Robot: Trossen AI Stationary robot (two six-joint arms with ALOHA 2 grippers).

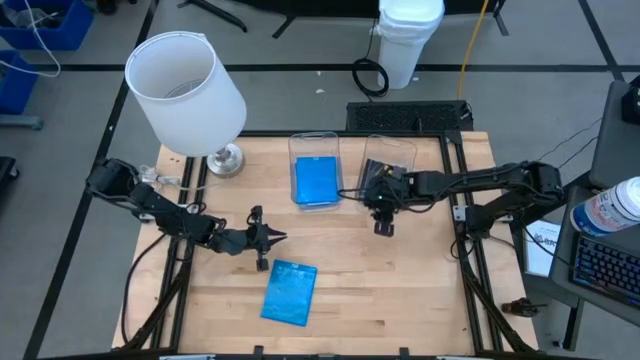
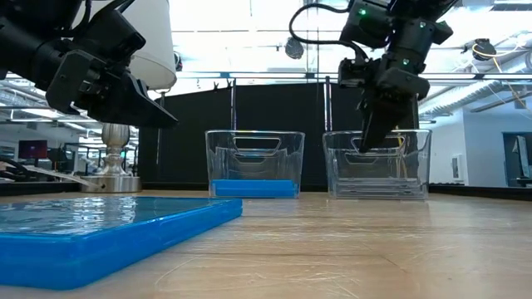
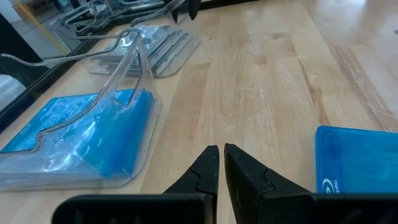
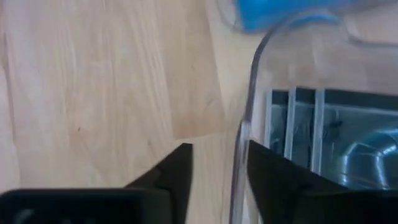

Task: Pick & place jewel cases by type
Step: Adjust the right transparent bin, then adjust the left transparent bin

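Right gripper (image 1: 383, 214) parted over the clear bin's rim

Its fingers straddle the near wall of the clear rectangular plastic bin (image 4: 245, 118) of grey cases, holding nothing. Left gripper (image 1: 276, 237) is clenched, empty, above bare wood. The flat blue rectangular jewel case (image 1: 290, 292) lies near the table's front edge, slightly skewed.

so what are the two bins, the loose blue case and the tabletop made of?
Left bin and right bin: clear, glossy plastic by the look; you can see straight through the walls. Loose blue case: translucent blue plastic, shiny, with glare on top. Tabletop: light wood, probably butcher-block, with visible plank seams and grain.
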